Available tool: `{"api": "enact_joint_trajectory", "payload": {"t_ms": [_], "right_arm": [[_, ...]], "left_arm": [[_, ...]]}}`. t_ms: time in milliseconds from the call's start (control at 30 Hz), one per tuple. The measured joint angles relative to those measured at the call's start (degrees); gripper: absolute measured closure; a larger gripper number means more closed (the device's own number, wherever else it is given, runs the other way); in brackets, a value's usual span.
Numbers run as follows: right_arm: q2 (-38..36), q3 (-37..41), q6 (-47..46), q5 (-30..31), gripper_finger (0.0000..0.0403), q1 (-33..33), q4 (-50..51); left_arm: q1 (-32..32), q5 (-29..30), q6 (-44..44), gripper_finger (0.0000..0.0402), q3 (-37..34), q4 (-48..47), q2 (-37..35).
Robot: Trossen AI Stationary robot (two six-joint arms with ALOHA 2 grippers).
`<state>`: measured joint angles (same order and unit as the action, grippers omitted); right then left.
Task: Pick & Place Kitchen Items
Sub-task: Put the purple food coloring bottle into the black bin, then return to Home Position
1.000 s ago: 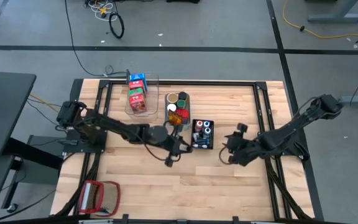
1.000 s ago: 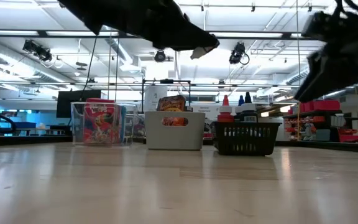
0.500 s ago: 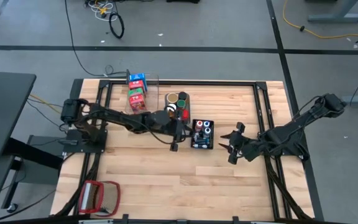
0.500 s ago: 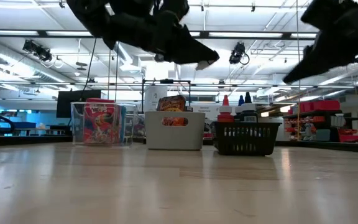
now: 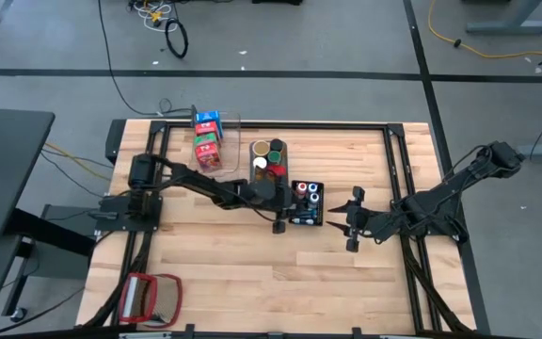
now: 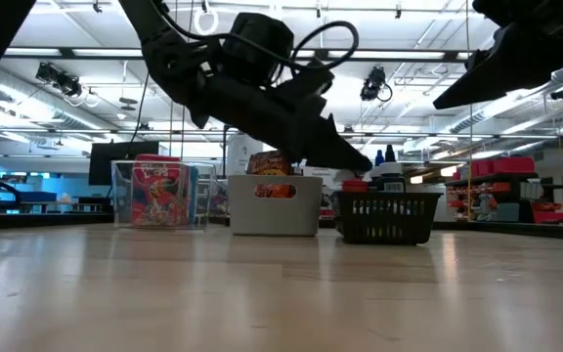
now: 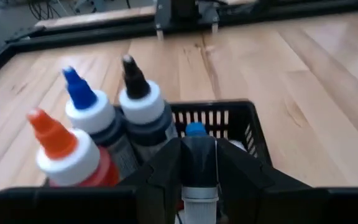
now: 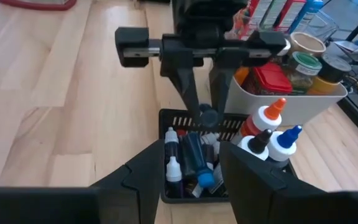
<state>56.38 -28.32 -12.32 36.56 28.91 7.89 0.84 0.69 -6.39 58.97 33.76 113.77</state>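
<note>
Bottle drop at the black bin.
We see the left gripper clamped on a white-capped bottle; the right gripper hangs apart nearby.

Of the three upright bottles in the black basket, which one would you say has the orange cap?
The red-bodied bottle has the orange cap. It stands at the end of the row; the other two, the blue-capped bottle and black-capped bottle, have dark bodies.
</note>
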Motion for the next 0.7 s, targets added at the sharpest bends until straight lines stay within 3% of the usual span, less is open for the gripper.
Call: {"api": "enact_joint_trajectory", "payload": {"t_ms": [267, 700], "right_arm": [[0.0, 0.0, 1.1, -0.1, 0.0238, 0.0, 0.0], [0.0, 0.0, 4.2, 0.5, 0.0238, 0.0, -0.8]], "left_arm": [[0.0, 1.2, -1.3, 0.0291, 0.7, 0.0, 0.8], [-1.1, 1.6, 1.3, 0.0215, 0.6, -2.1, -1.6]]}}
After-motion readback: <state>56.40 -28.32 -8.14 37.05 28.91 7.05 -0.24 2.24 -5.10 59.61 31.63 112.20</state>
